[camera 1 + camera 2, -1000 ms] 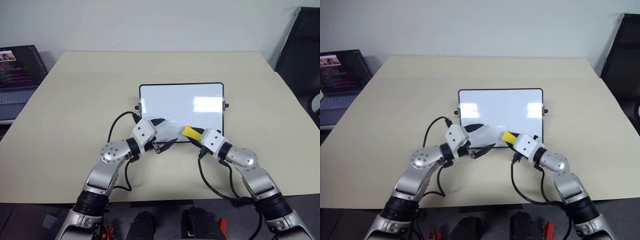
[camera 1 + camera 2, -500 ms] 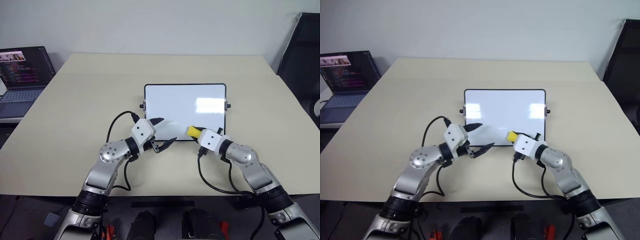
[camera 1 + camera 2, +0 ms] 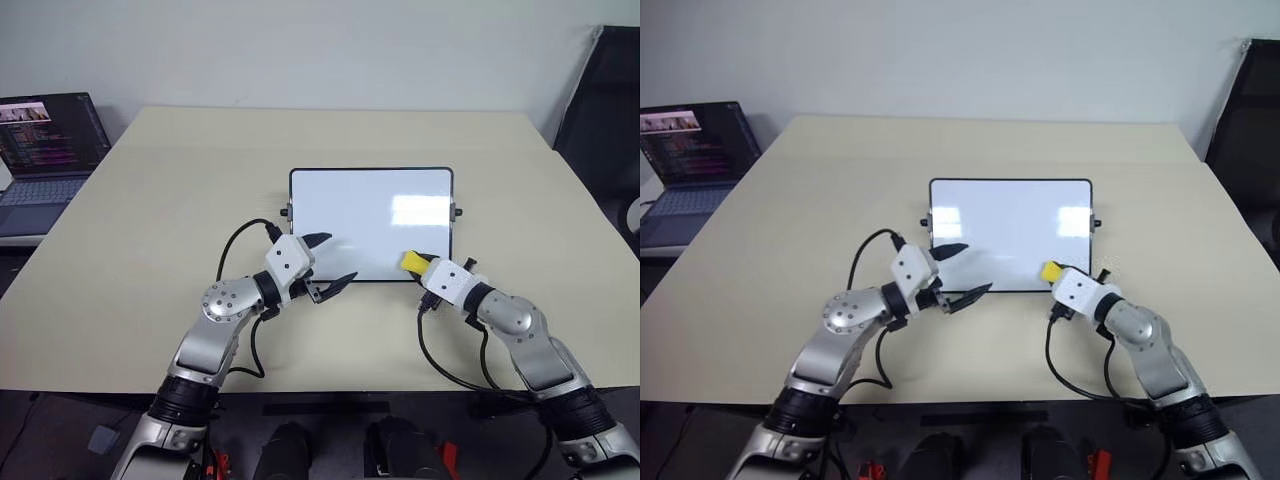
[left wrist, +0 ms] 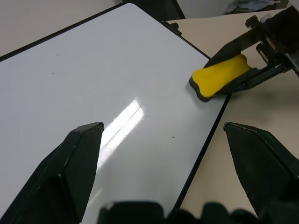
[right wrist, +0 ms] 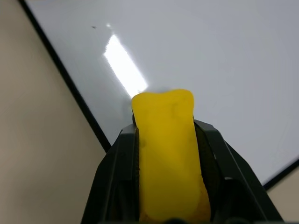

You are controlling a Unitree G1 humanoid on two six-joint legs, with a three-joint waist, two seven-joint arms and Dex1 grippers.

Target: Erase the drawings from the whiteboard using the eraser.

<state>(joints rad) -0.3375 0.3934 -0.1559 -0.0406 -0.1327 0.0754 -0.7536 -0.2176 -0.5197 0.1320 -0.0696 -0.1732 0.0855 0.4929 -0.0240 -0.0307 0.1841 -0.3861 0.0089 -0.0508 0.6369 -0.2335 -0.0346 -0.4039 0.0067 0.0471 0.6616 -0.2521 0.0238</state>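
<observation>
Even, bright indoor lighting.
We note glare patches on the whiteboard and soft shadows on the worktop; wrist-view foregrounds blur.

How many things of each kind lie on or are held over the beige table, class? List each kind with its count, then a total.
Whiteboard: 1
Eraser, held in the right tool: 1
Laptop, at the table's left edge, apparently beside it: 1
Drawings visible on the board: 0
Total: 3 things

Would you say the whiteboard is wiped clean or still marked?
Clean: the whiteboard shows no drawings, only glare and tiny specks; the right gripper holds the eraser at its near-right corner.
</observation>
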